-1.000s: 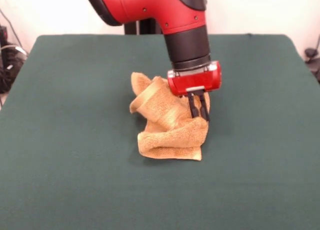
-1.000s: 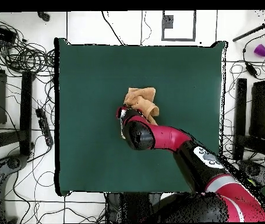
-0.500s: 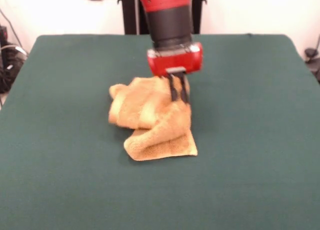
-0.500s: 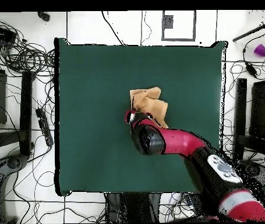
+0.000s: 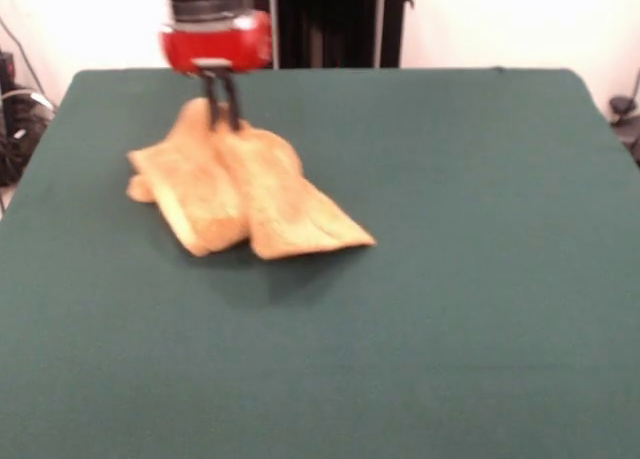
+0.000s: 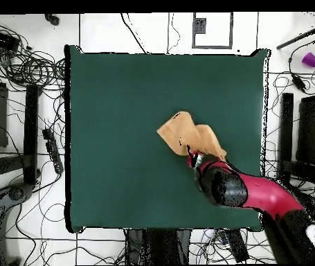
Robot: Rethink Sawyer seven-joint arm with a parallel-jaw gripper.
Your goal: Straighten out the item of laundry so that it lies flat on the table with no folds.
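The orange-yellow towel [image 5: 235,194] hangs partly unrolled from my gripper over the dark green table [image 5: 450,279], still in two long folds side by side, with its far end lifted. My gripper [image 5: 222,122] is shut on that far end, at the table's far left in the front view. In the overhead view the towel [image 6: 184,134] stretches from the table's middle toward the lower right, where the gripper [image 6: 194,158] holds it under the red arm.
Cables and equipment [image 6: 21,83] lie on the floor around the table. A purple object [image 6: 311,60] sits on the floor at the upper right of the overhead view. The robot's dark pedestal [image 5: 330,24] stands behind the table's far edge.
My gripper has carried the towel's held end up and toward the far left in the front view. The crumpled heap has stretched out into a longer, flatter shape.
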